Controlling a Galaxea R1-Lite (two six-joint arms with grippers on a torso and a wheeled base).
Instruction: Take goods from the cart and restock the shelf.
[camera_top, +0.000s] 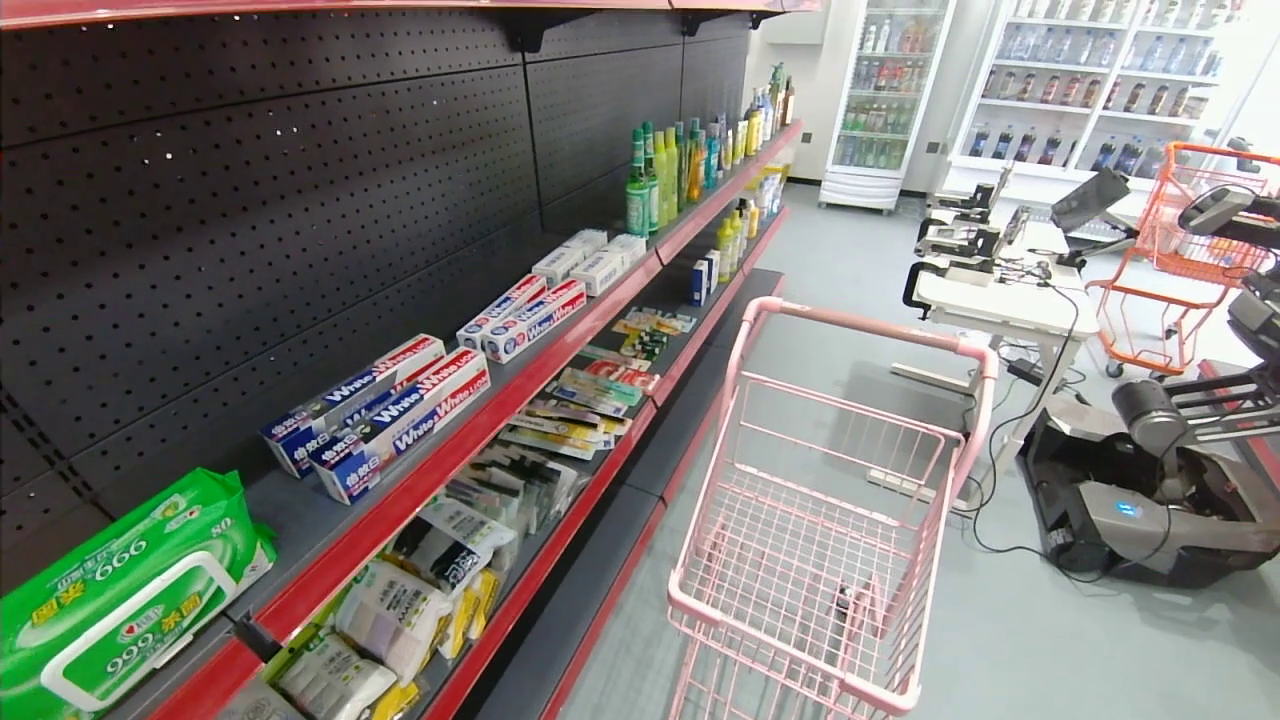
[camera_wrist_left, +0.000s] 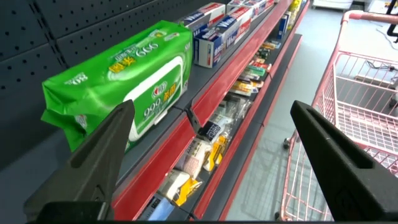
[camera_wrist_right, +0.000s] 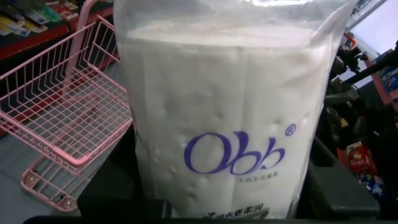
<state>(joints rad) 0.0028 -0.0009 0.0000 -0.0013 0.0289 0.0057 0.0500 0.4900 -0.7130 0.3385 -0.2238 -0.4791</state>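
With the right gripper (camera_wrist_right: 217, 199) clamped on the white tissue-roll pack (camera_wrist_right: 224, 112) near the pink cart (camera_top: 860, 325) ahead of me, and the left gripper (camera_wrist_left: 211, 106) spread wide, holding nothing, by the green wipes pack (camera_wrist_left: 124, 74), I judge this the carry step, next needing a swing to bare shelf (camera_top: 560, 345) at 10 o'clock.

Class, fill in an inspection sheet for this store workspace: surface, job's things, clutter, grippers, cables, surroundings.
Surface: shelf, partly stocked; green wipes pack and toothpaste boxes on it.
Job's things: pink cart beside the shelf, basket looks empty; paper-roll pack held.
Clutter: nothing seen.
Grippers: left gripper open, empty, near the wipes; right gripper shut on the paper-roll pack.
Cables: black cables on the floor beyond the cart.
Surroundings: desk, orange cart, drinks fridge.
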